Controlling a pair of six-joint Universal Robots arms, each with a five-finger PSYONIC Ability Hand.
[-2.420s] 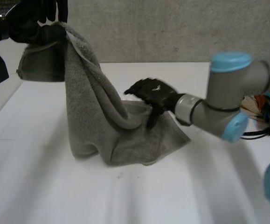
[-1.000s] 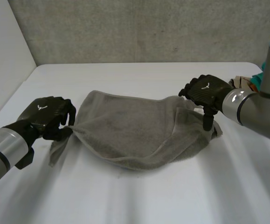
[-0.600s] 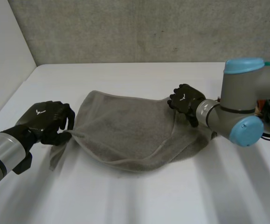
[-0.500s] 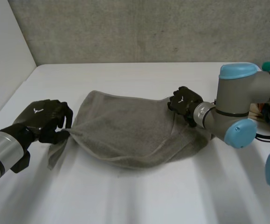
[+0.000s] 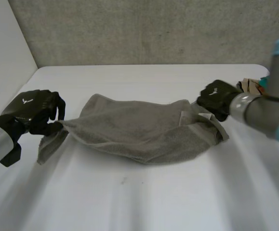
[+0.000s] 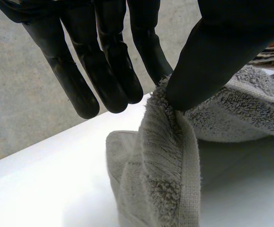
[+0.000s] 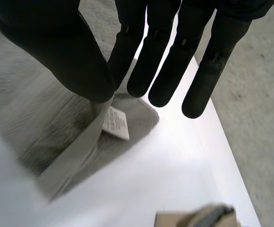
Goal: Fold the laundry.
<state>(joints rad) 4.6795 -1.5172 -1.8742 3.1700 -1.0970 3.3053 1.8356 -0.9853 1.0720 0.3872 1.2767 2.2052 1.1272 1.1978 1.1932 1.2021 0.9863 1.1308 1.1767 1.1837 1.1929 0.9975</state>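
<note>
1. Towel (image 5: pixel 139 132): grey terry cloth, lying in loose folds across the middle of the white table (image 5: pixel 129 202). It is drawn out lengthwise between the two hands, and most of its body rests on the surface.
2. Left hand (image 5: pixel 33 108): located at the towel's left end and closed on the cloth in a pinch.
3. Left wrist view: the thumb of the left hand (image 6: pixel 222 52) presses the hemmed edge against the nearest finger. The other fingers are straight and clear of the cloth. From the pinch, the towel (image 6: pixel 170 189) hangs in a bunched fold down to the table (image 6: pixel 42 189).
4. Left corner: in the head view, a flap of cloth droops from under the left hand onto the table.
5. Right hand (image 5: pixel 216 98): located at the far corner of the towel's right end, also closed on the cloth.
6. Right wrist view: the thumb and first finger of the right hand (image 7: pixel 80 56) meet on the towel's edge (image 7: pixel 70 127). The remaining fingers are extended above the table (image 7: pixel 165 165).
7. Label (image 7: pixel 116 124): white, sewn to the edge, hanging just under the right-hand pinch.
8. Right end: the held corner is raised off the surface, and the hem beside it lies folded on the table.
</note>
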